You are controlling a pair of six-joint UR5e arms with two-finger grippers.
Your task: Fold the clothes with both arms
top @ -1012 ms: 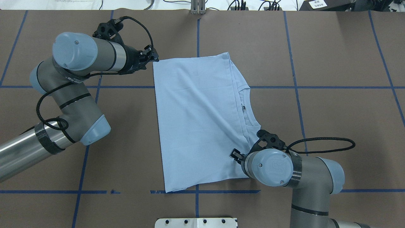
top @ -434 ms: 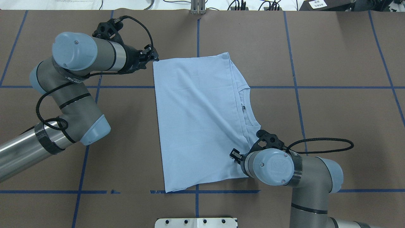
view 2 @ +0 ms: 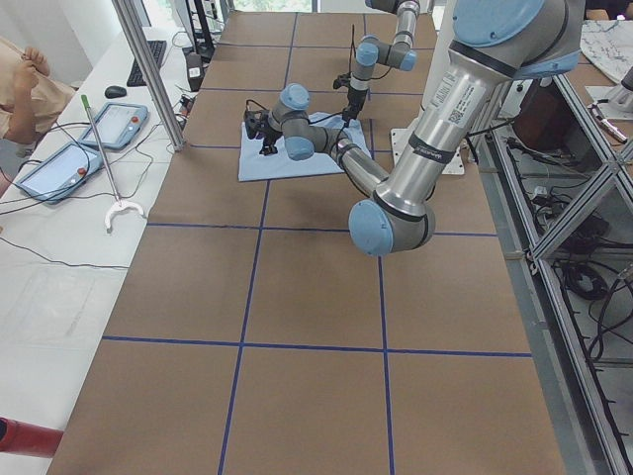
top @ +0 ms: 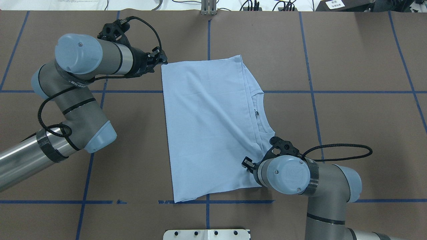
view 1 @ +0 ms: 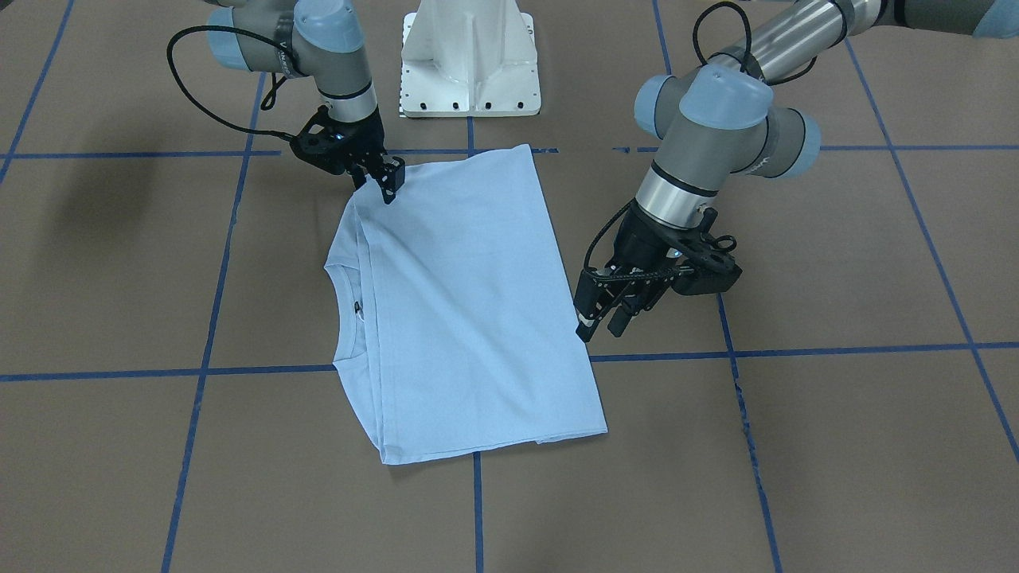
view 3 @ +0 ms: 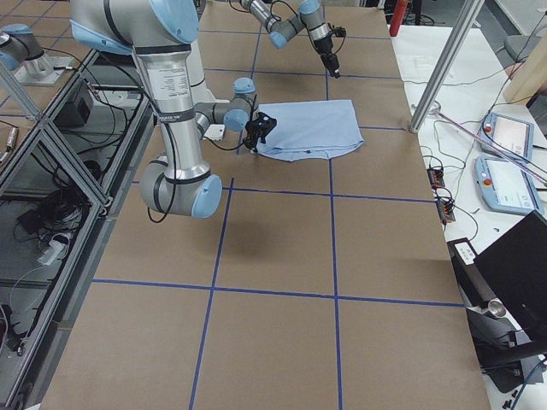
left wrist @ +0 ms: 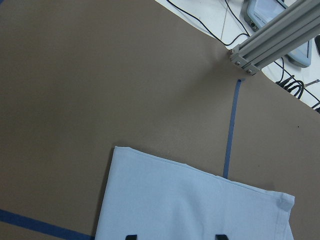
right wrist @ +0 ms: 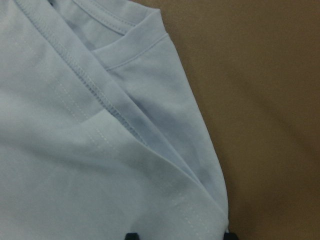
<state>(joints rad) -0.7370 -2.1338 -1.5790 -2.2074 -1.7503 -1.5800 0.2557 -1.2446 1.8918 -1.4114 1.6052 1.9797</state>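
The pale blue T-shirt [top: 206, 126] lies folded flat on the brown table, also seen in the front view [view 1: 462, 302]. Its round neck with the dark label [top: 257, 113] faces my right; the palm-tree print is hidden. My left gripper [top: 161, 61] is open and empty and hovers above the shirt's far-left corner; the front view [view 1: 601, 325] shows it raised beside the shirt's edge. Its wrist view [left wrist: 175, 237] looks down on that corner. My right gripper [top: 247, 164] is open and sits low over the near-right shoulder and sleeve fold [right wrist: 165, 130], also seen in the front view [view 1: 380, 185].
The white pedestal base [view 1: 470, 64] stands at the table's near edge. An aluminium post [left wrist: 270, 35] rises at the far edge, with cables behind it. Blue tape lines [top: 310, 91] grid the table. Tablets [view 2: 119, 124] and a person's arm lie past the far edge.
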